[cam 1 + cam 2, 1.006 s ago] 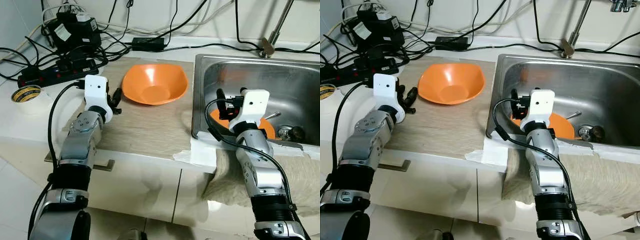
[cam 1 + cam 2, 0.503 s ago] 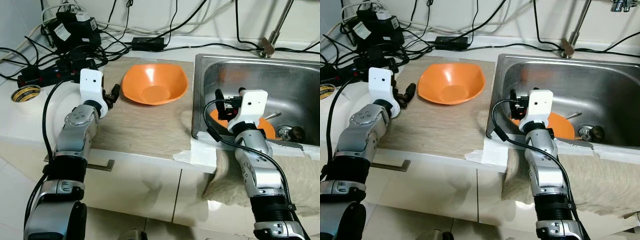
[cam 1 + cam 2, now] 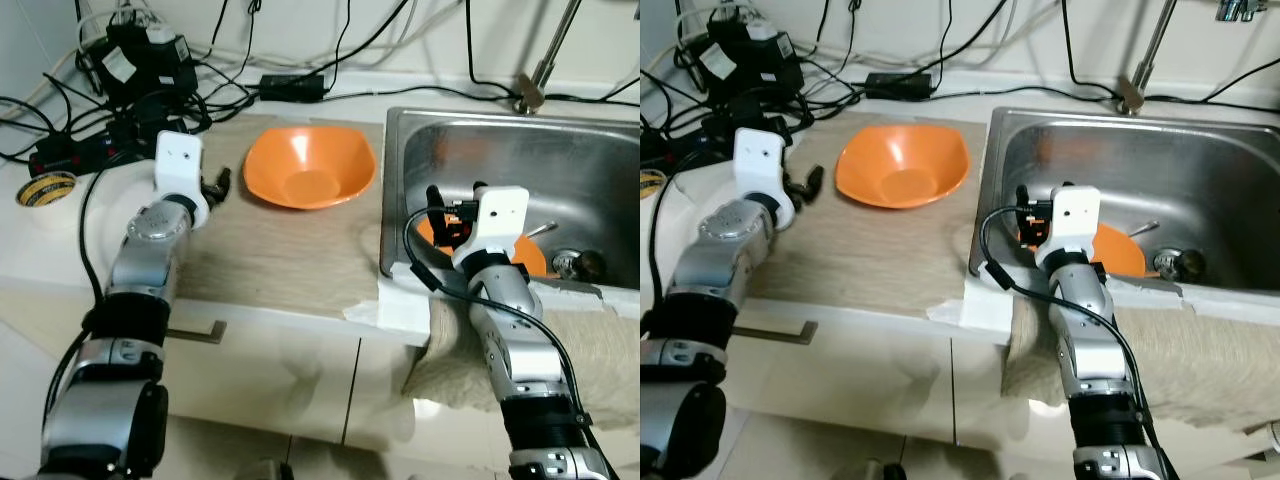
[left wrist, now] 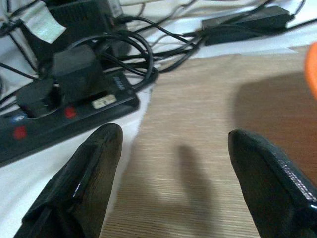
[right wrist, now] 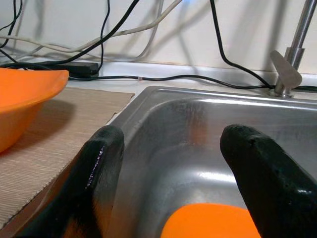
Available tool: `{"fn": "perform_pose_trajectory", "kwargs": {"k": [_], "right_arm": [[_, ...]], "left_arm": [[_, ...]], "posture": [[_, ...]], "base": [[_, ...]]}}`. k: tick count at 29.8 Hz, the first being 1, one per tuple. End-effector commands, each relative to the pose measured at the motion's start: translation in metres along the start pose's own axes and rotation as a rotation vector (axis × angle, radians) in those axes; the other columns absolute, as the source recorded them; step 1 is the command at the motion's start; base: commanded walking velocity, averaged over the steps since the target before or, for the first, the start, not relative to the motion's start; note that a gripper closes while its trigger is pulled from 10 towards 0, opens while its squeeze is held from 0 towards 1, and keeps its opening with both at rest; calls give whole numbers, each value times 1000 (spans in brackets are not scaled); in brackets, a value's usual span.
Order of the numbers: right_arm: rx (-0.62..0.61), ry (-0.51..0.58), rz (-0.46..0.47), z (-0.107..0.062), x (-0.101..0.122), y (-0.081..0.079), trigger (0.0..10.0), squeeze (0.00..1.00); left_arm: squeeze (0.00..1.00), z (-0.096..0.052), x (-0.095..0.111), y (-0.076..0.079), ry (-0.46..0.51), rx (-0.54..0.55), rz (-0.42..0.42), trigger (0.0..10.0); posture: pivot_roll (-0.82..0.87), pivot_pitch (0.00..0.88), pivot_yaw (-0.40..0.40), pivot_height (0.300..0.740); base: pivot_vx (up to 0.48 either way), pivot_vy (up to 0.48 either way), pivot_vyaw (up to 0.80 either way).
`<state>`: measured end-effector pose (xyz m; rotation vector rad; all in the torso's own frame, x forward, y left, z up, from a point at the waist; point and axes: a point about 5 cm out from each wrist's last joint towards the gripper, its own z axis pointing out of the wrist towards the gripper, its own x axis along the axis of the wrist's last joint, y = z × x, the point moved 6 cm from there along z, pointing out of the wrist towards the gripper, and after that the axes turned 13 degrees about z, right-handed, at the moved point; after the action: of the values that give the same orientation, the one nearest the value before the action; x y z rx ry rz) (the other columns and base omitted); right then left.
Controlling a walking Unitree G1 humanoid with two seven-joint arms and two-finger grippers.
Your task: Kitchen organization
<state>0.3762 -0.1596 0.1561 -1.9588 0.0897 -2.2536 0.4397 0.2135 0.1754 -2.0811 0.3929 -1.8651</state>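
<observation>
1. While the right claw hangs over the near-left corner of the sink, its fingers are spread apart and empty.
2. An orange plate lies on the sink floor right under it, at about 3 o'clock from the claw tip, with a utensil just beyond and the drain further on at 3.
3. Left claw is also apart, holding nothing, low over the desk mat.
4. The orange bowl sits at its 3 o'clock, near but not touching; a power strip and cable tangle are at 10–11 o'clock, with a tape roll at 9.
5. Risk, my read: if the left arm swings wide it could snag cables or nudge the strip.
6. Risk: a flat plate on steel gives little edge, so the right claw could skid off it or clip the sink wall.
</observation>
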Motion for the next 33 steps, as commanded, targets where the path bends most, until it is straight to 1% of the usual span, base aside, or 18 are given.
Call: {"fn": "perform_pose_trajectory", "kwargs": {"k": [1,2,4,5,6,10,12,15,16,17,20,22,23,24,26,31,32,33], "right_arm": [[9,9,-2,0,3,-2,10000,0],[10,6,-3,-1,2,-2,10000,0],[10,5,-3,-1,1,-2,10000,0],[10,3,-3,-2,1,-2,10000,0],[11,2,-3,-2,0,-3,10000,0],[17,2,-2,-3,0,-5,10000,0],[18,3,-4,-3,1,-4,10000,0],[15,4,-5,-2,1,-3,10000,0],[14,4,-5,-2,1,-3,10000,0],[14,2,-4,-2,0,-3,10000,0],[15,-1,-5,-3,-2,-4,10000,0],[19,-7,-5,-4,-4,-5,10000,0],[19,-7,-5,-4,-4,-5,10000,0],[19,-9,-6,-4,-5,-5,10000,0],[20,-9,-6,-4,-5,-5,10000,0],[22,-12,-6,-4,-5,-5,10000,0],[22,-13,-6,-3,-6,-6,10000,0],[24,-13,-5,-3,-6,-6,10000,0]], "left_arm": [[0,2,7,-3,11,11,9,10000],[0,4,10,-1,15,-1,-19,10000],[0,4,11,-1,14,-4,-32,10000],[0,6,12,2,9,-20,-78,10000],[0,6,13,5,7,-34,-101,10000],[0,4,20,28,3,-130,-238,10000],[0,3,26,32,20,-141,-262,10000],[0,3,32,32,38,-145,-280,10000],[0,4,36,29,53,-135,-284,10000],[0,5,43,22,72,-112,-303,10000],[0,5,46,17,84,-99,-293,10000],[0,6,46,7,87,-59,-273,10000],[0,6,46,7,87,-59,-273,10000],[0,6,45,0,83,-32,-246,10000],[0,6,46,-3,89,-22,-245,10000],[0,5,52,1,94,-58,-296,10000],[0,5,53,4,89,-74,-313,10000],[0,4,55,14,80,-113,-362,10000]], "posture": [[-65,0,42,732],[-67,0,42,732],[-67,0,42,732],[-68,0,42,732],[-68,0,42,732],[-69,0,46,732],[-70,0,45,732],[-68,0,46,732],[-66,0,47,732],[-66,0,47,732],[-64,0,45,732],[-62,0,45,732],[-62,0,45,732],[-61,0,44,732],[-61,0,44,732],[-58,0,43,732],[-58,0,44,732],[-59,0,44,732]], "base": [[0,0,0],[0,0,0],[0,0,0],[0,0,0],[0,0,0],[0,0,0],[0,0,0],[0,0,0],[0,0,0],[0,0,0],[0,0,0],[0,0,0],[0,0,0],[0,0,0],[0,0,0],[0,0,0],[0,0,0],[0,0,0]]}}
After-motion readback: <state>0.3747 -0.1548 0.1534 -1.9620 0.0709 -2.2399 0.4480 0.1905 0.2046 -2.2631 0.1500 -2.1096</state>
